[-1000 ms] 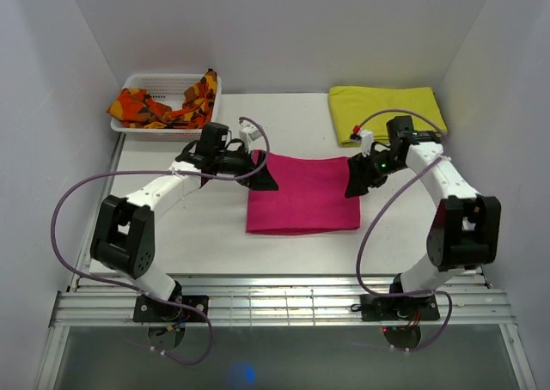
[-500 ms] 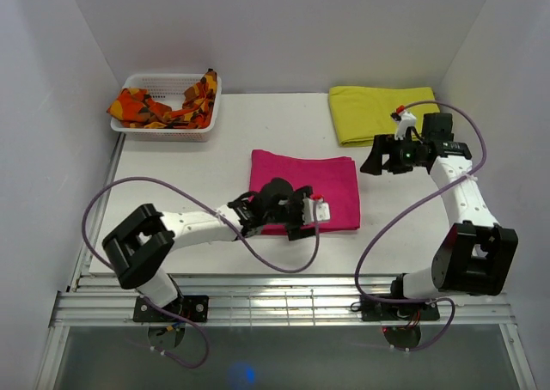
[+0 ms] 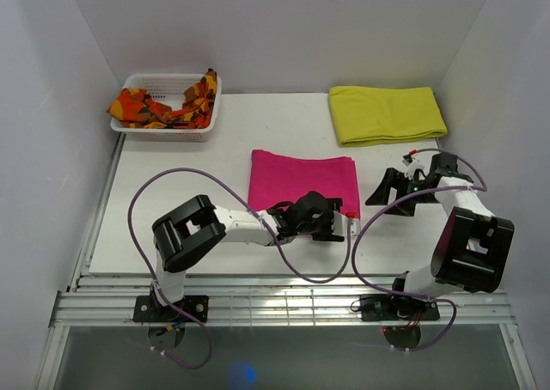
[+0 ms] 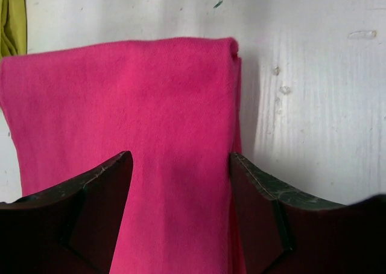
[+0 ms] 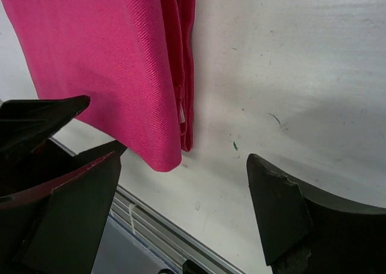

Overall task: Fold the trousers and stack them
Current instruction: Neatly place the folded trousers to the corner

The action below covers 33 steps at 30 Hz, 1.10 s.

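The magenta-pink trousers (image 3: pixel 302 182) lie folded into a flat rectangle in the middle of the table. My left gripper (image 3: pixel 331 222) is low over their near edge and points right. In the left wrist view its open fingers (image 4: pixel 99 207) straddle the pink cloth (image 4: pixel 132 99), near the near right corner. My right gripper (image 3: pixel 385 194) is open and empty just right of the trousers, over bare table. In the right wrist view (image 5: pixel 181 171) the trousers' corner (image 5: pixel 120 63) lies ahead of the fingers (image 5: pixel 283 219), apart from them.
A folded yellow cloth (image 3: pixel 387 113) lies at the back right. A white basket (image 3: pixel 168 82) with an orange-and-red patterned cloth (image 3: pixel 159 106) stands at the back left. The table's front edge and metal rails (image 3: pixel 284 300) are nearer to me than both grippers.
My left gripper has swung from the trousers' far left corner round to their near right edge. My right gripper left the far right corner and came down beside the near right side.
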Available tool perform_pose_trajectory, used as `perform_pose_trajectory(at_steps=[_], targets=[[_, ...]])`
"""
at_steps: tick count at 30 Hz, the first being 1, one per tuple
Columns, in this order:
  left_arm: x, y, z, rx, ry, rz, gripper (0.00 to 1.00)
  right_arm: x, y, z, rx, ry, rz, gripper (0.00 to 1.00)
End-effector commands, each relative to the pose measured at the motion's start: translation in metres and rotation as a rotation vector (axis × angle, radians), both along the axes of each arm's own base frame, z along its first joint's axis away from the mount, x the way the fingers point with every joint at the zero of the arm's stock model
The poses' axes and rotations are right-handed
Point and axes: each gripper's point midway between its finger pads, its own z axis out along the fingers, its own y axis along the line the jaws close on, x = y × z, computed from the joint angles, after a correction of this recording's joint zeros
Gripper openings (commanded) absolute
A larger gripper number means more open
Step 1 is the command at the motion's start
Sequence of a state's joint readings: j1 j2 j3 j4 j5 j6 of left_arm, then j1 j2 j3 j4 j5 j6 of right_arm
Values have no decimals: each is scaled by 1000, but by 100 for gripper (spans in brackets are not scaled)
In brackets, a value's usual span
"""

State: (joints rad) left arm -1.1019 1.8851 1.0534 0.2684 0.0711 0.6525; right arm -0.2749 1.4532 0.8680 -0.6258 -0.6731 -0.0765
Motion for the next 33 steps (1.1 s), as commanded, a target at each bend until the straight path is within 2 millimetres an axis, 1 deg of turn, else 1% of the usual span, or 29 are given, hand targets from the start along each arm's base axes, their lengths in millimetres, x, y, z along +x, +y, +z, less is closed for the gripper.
perform_pose_trajectory(at_steps=[1,2,3,5,6,7,8,9,10,11,12,13,14,16,17,18,19,20,21,22,23,26,27,28,29,30,33], targets=[[-9,-22,5,1,-73,-29,75,3,4,-4,51,-5,-24,90],[-10,-22,-4,19,-71,-25,75,1,5,-7,65,9,-36,90],[-12,-22,-6,30,-79,-16,75,-3,8,-11,90,28,-38,90],[-17,-22,-12,37,-67,-25,75,-3,9,-15,103,21,-42,90],[-16,-22,-13,39,-67,-15,75,-8,13,-18,132,47,-56,90],[-13,-23,-14,40,-68,-4,75,-7,14,-19,140,40,-59,90],[-13,-22,-23,62,-63,1,74,-8,16,-21,153,47,-66,90],[-12,-21,-27,76,-65,1,72,-9,18,-22,168,54,-68,90],[-10,-19,-32,98,-69,13,62,-12,19,-25,179,65,-70,90],[-7,-20,-33,102,-69,28,58,-11,19,-26,182,62,-71,90],[-5,-18,-43,129,-62,41,54,-11,20,-27,189,65,-74,90],[-2,-16,-44,137,-65,60,51,-13,21,-29,191,71,-75,90],[0,-18,-44,132,-52,70,42,-12,21,-30,191,66,-73,90],[0,-16,-45,124,-14,74,33,-15,23,-33,200,75,-82,90],[-1,-16,-46,115,21,85,17,-16,23,-34,202,80,-90,90],[1,-14,-46,123,55,99,7,-14,22,-36,196,80,-101,90],[3,-15,-42,111,86,116,0,-14,22,-37,197,77,-102,90],[5,-18,-36,75,155,137,0,-15,23,-39,203,80,-101,90],[1,-19,-34,59,202,120,0,-17,24,-40,209,87,-102,90],[1,-20,-21,22,221,120,0,-17,25,-40,214,88,-104,90],[-4,-23,-14,-2,252,89,0,-18,25,-42,218,94,-105,90],[-8,-24,6,-60,258,62,0,-17,30,-39,257,89,-105,90],[-10,-25,9,-66,264,50,0,-17,33,-35,284,83,-103,90],[-10,-27,14,-79,284,55,0,-10,33,-32,290,40,-102,90],[-11,-28,16,-86,292,50,0,-7,35,-27,309,35,-119,90],[-12,-28,18,-90,300,49,0,-9,37,-29,303,36,-124,90],[-11,-31,30,-132,323,42,0,-8,49,-30,303,43,-98,90]])
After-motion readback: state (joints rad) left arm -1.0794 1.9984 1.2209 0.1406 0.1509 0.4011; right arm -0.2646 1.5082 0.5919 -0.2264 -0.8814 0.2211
